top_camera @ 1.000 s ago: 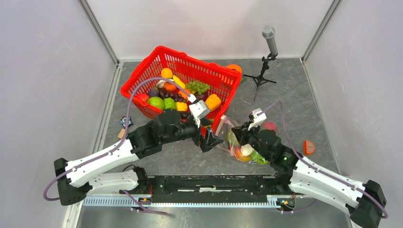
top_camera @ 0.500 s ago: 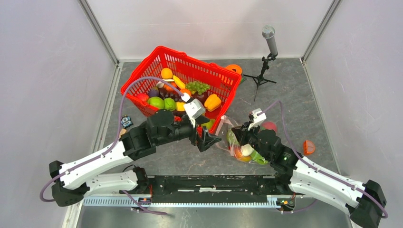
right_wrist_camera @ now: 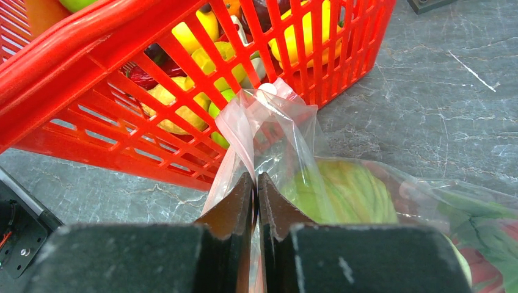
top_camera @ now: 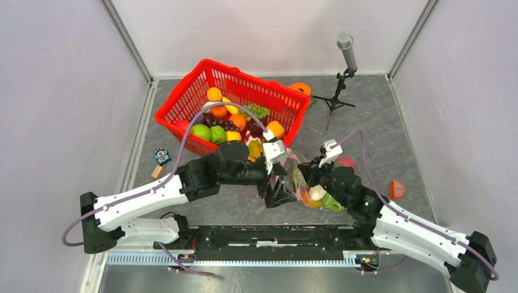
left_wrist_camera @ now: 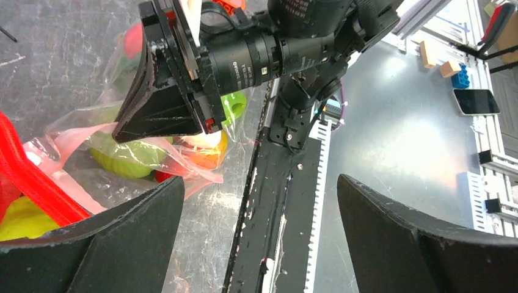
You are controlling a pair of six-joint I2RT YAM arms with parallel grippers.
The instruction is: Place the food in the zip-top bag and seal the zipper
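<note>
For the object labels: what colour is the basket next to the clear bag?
The basket is bright red all over, with open-mesh walls. The right wrist view shows it best.

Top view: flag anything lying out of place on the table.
A reddish round fruit lies just right of the zip-top bag, seemingly outside it. A flat orange piece sits alone further right. The bag is crumpled against the red basket.

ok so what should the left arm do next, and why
Probably ease the open, empty left gripper onto the loose rim of the zip-top bag beside the right gripper and close. The right gripper is shut on that rim, food already sits inside, and the mouth looks unsealed, so a second grip seems needed.
</note>
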